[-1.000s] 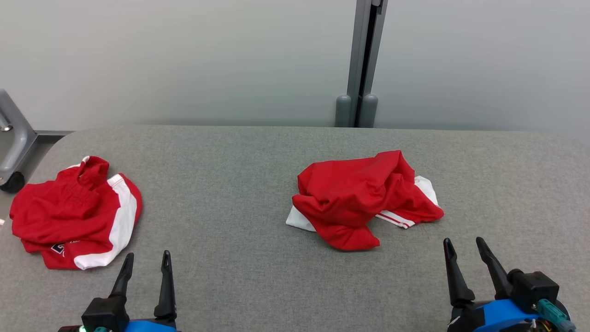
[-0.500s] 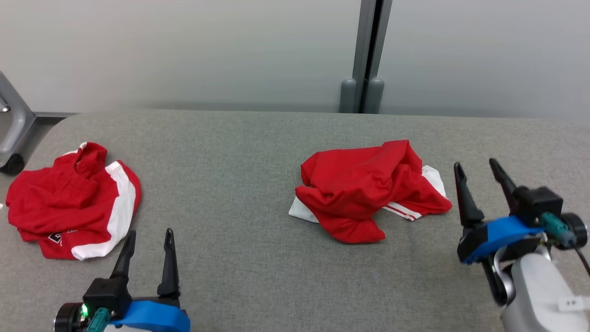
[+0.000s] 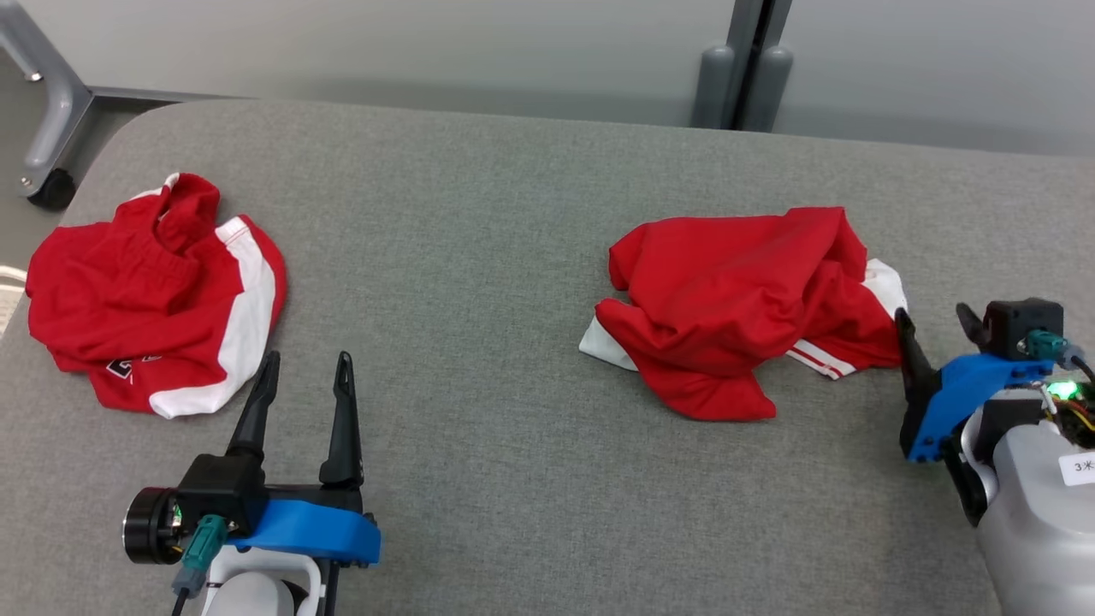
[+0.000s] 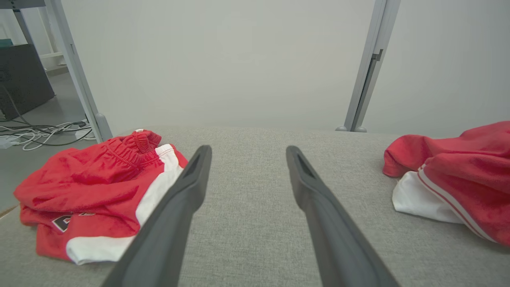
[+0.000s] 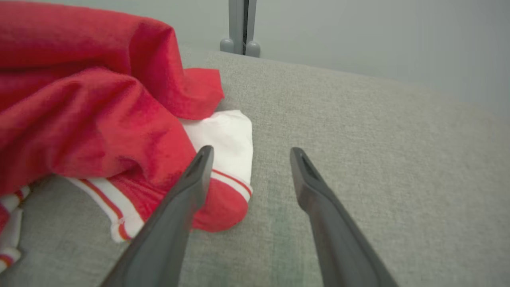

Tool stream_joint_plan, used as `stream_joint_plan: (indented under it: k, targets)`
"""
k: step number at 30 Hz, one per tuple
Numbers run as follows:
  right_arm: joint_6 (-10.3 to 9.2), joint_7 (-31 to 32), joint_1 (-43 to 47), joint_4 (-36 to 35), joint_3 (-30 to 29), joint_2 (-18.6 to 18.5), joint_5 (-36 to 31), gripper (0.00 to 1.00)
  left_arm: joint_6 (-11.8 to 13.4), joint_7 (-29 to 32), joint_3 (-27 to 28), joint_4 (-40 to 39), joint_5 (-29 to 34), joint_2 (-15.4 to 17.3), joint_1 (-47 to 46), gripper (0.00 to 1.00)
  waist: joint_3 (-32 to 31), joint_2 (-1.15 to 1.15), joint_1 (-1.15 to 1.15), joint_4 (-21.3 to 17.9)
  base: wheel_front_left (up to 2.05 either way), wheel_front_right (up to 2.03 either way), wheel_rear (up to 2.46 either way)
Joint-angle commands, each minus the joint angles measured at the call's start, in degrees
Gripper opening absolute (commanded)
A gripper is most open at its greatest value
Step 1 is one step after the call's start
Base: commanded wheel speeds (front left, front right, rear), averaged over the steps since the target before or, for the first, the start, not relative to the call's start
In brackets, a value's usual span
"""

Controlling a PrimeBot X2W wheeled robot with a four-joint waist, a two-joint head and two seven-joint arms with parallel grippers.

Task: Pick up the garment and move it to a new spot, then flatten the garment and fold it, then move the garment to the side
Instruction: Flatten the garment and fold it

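Centrally, the red-and-white garment [image 3: 736,308] lies crumpled on the grey table [image 3: 479,214], right of its middle. Right gripper [image 3: 931,312]: jaws spread wide, empty, low at the garment's right edge; one finger [image 5: 191,187] overlaps the striped hem in the wrist view, though contact cannot be judged. Left gripper [image 3: 308,356]: likewise spread and empty, over bare tabletop, near a second garment [image 3: 154,291] heaped at the table's left end.

The garment [image 3: 736,299] on the right was bright red, with white patches and thin red-and-white stripes. The second garment [image 3: 145,291], far left, was red too, with a broad white band and black lettering. The table [image 3: 479,257] was flecked grey.
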Motion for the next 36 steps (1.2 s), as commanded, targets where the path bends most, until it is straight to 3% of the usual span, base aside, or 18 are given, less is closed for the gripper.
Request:
stream_joint_plan:
  k: [1, 8, 9, 10, 19, 30, 36]
  targets:
    - [0.02, -0.5, -1.0, 2.5, 0.1, -0.1, -0.2, 1.0, 0.3, -0.2, -0.2, -0.3, 0.2, -0.2, -1.0, 1.0, 1.2, -0.01, -0.01, 1.1, 0.0, 0.0, 0.0]
    - [0.03, -1.6, -1.0, 10.4, 1.3, 3.2, 1.0, 1.0, 0.7, -0.2, 0.2, -0.6, 0.3, -0.3, -1.5, 1.0, 1.7, -0.01, -0.01, 1.1, 0.0, 0.0, 0.0]
    - [0.04, -1.5, -1.0, 11.1, 1.6, 4.0, 1.6, 0.46, 0.8, -0.2, 0.1, -0.5, 0.3, -0.3, -1.3, 1.0, 1.5, -0.01, -0.01, 0.9, 0.0, 0.0, 0.0]
    - [0.06, -1.8, -1.1, 11.5, 1.9, 4.5, 2.4, 0.0, 0.8, -0.2, 0.2, -0.4, 0.4, -0.3, -1.1, 1.0, 1.3, -0.01, -0.01, 0.7, 0.0, 0.0, 0.0]
    - [0.02, -3.9, 1.2, 9.1, 2.4, 1.1, 6.5, 0.0, 0.9, -0.2, 1.8, -0.3, 0.0, -0.3, 1.1, 1.0, -2.2, -0.01, -0.01, -1.6, 0.0, 0.0, 0.0]
    - [0.02, -4.0, 9.5, -3.4, -2.2, -10.6, 9.7, 0.0, 0.8, -0.2, 3.5, -0.9, 0.6, -0.4, 3.0, 1.0, -4.5, -0.01, -0.01, -4.6, 0.0, 0.0, 0.0]
    - [0.02, -3.9, 10.6, -10.3, -2.4, -9.4, 8.0, 0.0, 0.8, -0.2, 4.0, -1.1, 0.7, -0.4, 3.5, 1.0, -5.5, -0.01, -0.01, -5.0, 0.0, 0.0, 0.0]
